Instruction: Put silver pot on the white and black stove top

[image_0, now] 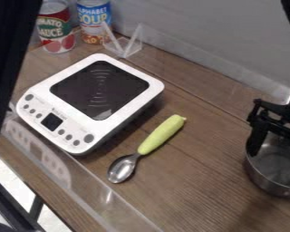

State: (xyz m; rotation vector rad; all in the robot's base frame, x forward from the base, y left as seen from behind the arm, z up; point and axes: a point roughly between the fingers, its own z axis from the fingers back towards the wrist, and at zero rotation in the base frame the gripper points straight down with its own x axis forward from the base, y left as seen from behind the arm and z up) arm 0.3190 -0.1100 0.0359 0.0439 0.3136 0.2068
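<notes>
The silver pot (pixel 271 177) stands at the right edge of the wooden table, partly cut off by the frame. My gripper (pixel 275 143) hangs right over it, pointing steeply down. It is open, with its black fingers (pixel 256 136) straddling the pot's far rim and nothing held. The white and black stove top (pixel 91 96) sits to the left with its black glass bare and its button panel facing the front-left.
A metal spoon with a yellow-green handle (pixel 149 145) lies between the stove and the pot. Two cans (pixel 54 25) stand at the back left by the wall. A dark blurred shape (pixel 4 63) covers the left edge of the view.
</notes>
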